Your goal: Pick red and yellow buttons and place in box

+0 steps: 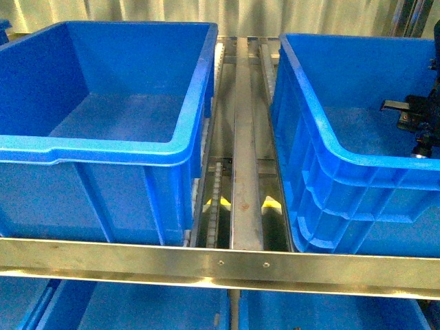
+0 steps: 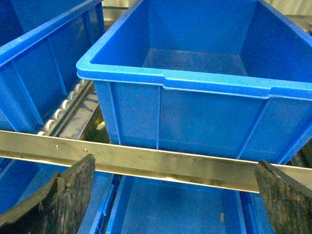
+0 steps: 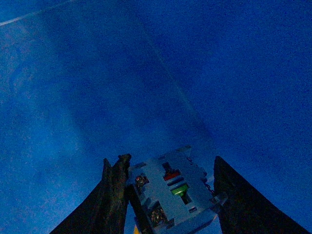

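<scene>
Your right gripper [image 3: 169, 161] is closed down around a button [image 3: 170, 195]. One finger touches its blue-grey body, but contact on the other side is not clear. You see the button's back, with screws and small red and green marks. A sliver of yellow shows at its lower edge, too little to be sure of the cap colour. Around it there is only the blue inner surface of a crate.

Your left gripper [image 2: 175, 160] hangs wide open with nothing between its fingers, on the near side of the metal rail [image 2: 146, 163]. That rail runs straight across your front. Below it lies a lower crate [image 2: 170, 204].

Just behind the rail stand the left crate [image 1: 110, 148] and the right crate [image 1: 344, 148], well apart. A roller track [image 1: 244, 137] runs away from you in the gap between them. The left crate's thick rim surrounds a bare floor. Your right arm [image 1: 416, 117] shows at the far right edge, above the right crate's floor and behind its near rim.
</scene>
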Available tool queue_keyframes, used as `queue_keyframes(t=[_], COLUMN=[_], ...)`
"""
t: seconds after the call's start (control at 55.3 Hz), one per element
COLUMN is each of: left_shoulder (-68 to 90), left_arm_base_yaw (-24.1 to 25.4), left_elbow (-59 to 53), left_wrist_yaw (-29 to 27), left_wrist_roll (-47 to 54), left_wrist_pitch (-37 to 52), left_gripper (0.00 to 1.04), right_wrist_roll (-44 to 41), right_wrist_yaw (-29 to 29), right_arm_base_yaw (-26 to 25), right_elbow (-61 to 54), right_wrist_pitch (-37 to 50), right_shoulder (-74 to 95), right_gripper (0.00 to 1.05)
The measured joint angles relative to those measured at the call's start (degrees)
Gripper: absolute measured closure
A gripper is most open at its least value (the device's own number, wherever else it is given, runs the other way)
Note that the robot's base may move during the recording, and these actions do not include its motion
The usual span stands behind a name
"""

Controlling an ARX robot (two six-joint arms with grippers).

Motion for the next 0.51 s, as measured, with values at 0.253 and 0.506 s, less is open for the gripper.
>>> queue_keyframes(t=[0.253,0.506], left_shoulder=[0.00,0.00], left_arm_base_yaw=[0.00,0.00], left_elbow=[0.00,0.00], left_wrist_yaw=[0.00,0.00], left_wrist_roll=[0.00,0.00], left_wrist_pitch=[0.00,0.00], left_gripper=[0.08,0.08], right_wrist_roll=[0.20,-1.86], right_wrist_yaw=[-0.74,-0.17], right_arm_base_yaw=[-0.02,0.13], right_elbow=[0.20,-3.89], right_wrist_pitch=[0.26,5.22], right_shoulder=[0.17,-1.79], right_gripper=[0.45,0.10])
